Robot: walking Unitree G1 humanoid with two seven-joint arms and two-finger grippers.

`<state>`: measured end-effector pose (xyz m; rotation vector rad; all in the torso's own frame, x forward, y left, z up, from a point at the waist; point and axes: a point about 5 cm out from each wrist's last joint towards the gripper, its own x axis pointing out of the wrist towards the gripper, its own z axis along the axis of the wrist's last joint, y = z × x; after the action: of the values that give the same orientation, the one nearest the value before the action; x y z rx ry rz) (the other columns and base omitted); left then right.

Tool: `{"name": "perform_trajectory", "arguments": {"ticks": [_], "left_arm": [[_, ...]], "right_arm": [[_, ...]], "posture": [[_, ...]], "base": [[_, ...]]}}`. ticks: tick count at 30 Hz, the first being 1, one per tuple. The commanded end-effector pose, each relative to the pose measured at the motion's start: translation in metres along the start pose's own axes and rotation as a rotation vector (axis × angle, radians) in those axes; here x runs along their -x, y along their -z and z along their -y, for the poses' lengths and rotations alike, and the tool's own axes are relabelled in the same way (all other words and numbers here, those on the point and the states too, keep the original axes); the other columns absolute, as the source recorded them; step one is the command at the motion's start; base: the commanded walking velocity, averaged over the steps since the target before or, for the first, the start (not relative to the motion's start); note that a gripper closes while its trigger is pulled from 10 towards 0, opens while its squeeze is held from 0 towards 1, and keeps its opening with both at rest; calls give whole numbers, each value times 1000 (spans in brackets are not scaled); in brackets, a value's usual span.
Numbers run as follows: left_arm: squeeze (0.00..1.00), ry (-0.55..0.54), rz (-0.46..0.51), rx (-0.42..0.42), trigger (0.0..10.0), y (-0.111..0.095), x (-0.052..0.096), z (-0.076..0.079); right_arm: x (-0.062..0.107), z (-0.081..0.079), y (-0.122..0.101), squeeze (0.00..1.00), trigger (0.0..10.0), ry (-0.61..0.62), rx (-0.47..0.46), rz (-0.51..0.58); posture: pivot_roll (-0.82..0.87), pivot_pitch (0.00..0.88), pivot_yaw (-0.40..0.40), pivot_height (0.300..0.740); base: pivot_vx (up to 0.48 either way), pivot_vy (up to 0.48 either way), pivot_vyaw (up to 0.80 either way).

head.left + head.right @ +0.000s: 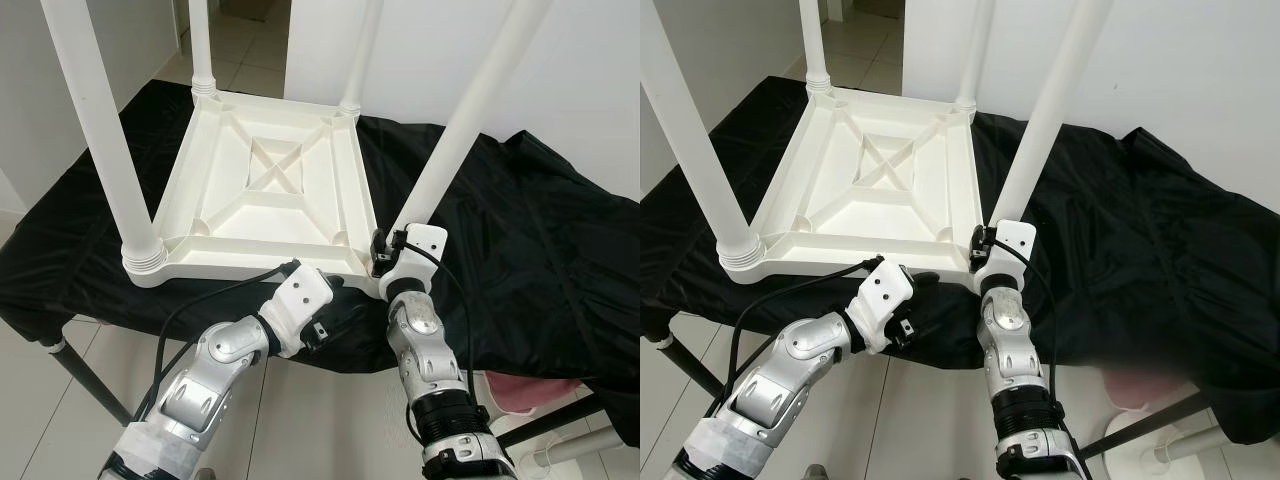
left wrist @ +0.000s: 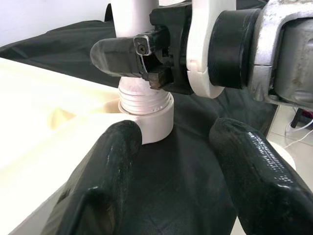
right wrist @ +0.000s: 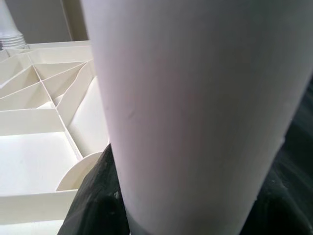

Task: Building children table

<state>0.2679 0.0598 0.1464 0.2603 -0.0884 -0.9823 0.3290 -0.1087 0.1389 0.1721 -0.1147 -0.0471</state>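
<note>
Gripping the near-right leg [image 1: 440, 165] low by its socket, the right gripper [image 1: 385, 255] pinches it to seat it; left gripper [image 1: 335, 300], fingers spread, waits beside the upturned table top [image 1: 270, 190] on the black-draped desk [image 1: 520, 230].

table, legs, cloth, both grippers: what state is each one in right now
table top: upside down on the black cloth, ribbed underside up
near right leg: standing in its corner socket, threads still showing
other three legs: upright in their corners
black cloth: spread over the stand, wrinkled
right gripper: shut on the near right leg at its base
left gripper: open, holding nothing, beside that corner
</note>
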Motion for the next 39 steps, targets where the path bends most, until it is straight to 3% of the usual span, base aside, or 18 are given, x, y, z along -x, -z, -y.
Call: {"name": "perform_trajectory", "arguments": {"ticks": [1, 2, 4, 5, 14, 16, 20, 21, 31, 36, 39], "left_arm": [[0, 7, -7, -8, 10000, 0, 1, 2], [0, 5, -7, -7, 10000, 0, 2, 2], [0, 3, -6, -7, 10000, 0, 2, 2], [0, 2, -6, -5, 10000, 0, 3, 2], [0, -2, -10, 1, 10000, 1, 5, 5], [0, -8, -11, 6, 10000, 2, 6, 5], [0, -11, -13, 8, 10000, 3, 6, 5], [0, -12, -14, 7, 10000, 3, 7, 5], [0, -13, -18, 4, 10000, 3, 7, 4], [0, -10, -18, 0, 10000, 3, 6, 2], [0, -8, -15, -3, 10000, 2, 5, 1]], "right_arm": [[7, 4, 7, 0, 10000, -45, -30, -17], [9, 3, 5, 188, 10000, -80, -36, -3], [12, 3, 3, 188, 10000, -102, -44, 6], [14, 4, 2, 1000, 10000, -127, -47, 18], [20, 19, 2, 1000, 10000, -173, -20, 34], [20, 36, 1, 1000, 10000, -222, 16, 47], [20, 49, 2, 1000, 10000, -273, 35, 44], [20, 54, 3, 0, 10000, -313, 51, 41], [16, 64, 5, 0, 10000, -431, 90, 18], [7, 65, 8, 0, 10000, -538, 61, -27], [-2, 60, 5, 0, 10000, -621, 94, -34]], "posture": [[74, 56, -105, 740], [73, 60, -106, 740], [73, 60, -106, 740], [76, 63, -112, 740], [73, 71, -121, 740], [73, 72, -128, 740], [73, 72, -127, 740], [72, 71, -125, 740], [71, 66, -122, 740], [68, 56, -122, 740], [70, 46, -120, 740]], "base": [[0, 0, 0], [0, 0, 0], [0, 0, 0], [0, 0, 0], [0, 0, 0], [0, 0, 0], [0, 0, 0], [0, 0, 0], [0, 0, 0], [0, 0, 0], [0, 0, 0]]}}
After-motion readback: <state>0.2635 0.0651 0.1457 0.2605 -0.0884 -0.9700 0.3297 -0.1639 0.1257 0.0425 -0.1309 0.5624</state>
